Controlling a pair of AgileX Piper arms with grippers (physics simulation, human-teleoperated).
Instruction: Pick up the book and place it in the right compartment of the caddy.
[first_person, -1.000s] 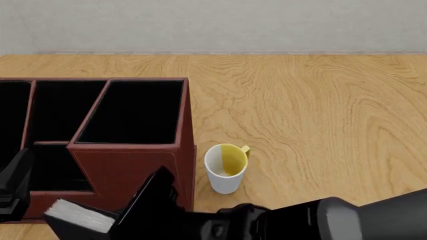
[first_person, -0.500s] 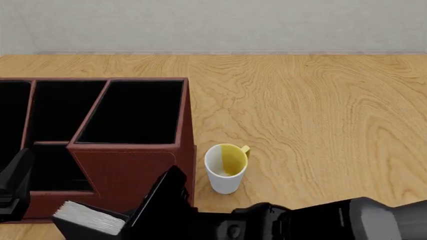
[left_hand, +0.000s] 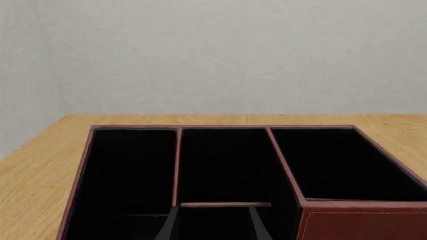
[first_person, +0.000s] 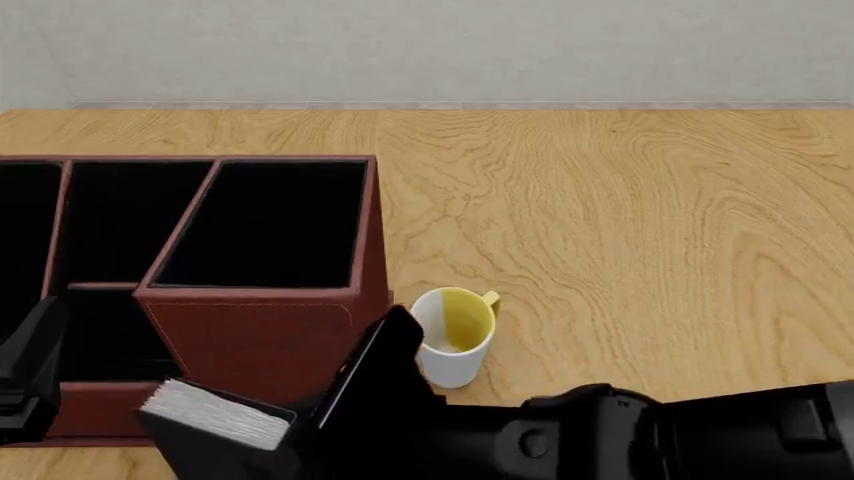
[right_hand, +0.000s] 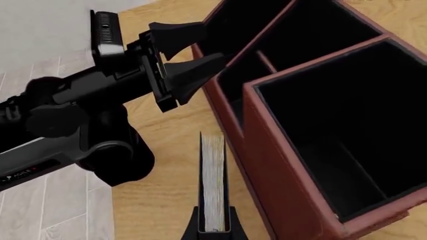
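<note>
**Book rising toward the caddy's tall section**

Book (first_person: 220, 418) and right gripper (right_hand: 213, 231) now sit higher and further right in the front view than half a second ago, the white page edges having climbed from the bottom margin toward the caddy's (first_person: 247, 335) front wall. The right gripper's fingers are clamped on the book's lower end, as the right wrist view shows, with the pages facing the camera and the book just beside the caddy's outer wall, not yet above any section. The right compartment (first_person: 267, 225) stands open and dark, with nothing visible in it. My reading: the lift is underway, and the book must still clear that tall reddish-brown rim before it can go over and down.

The left gripper (right_hand: 175, 57) hangs near the caddy's other end, fingers spread and holding nothing, unmoved across the front views. A white mug (first_person: 451, 335) with yellow lining stands just right of the caddy, close to the rising book.

No brand, label or legible writing appears on the book, caddy or mug.
</note>
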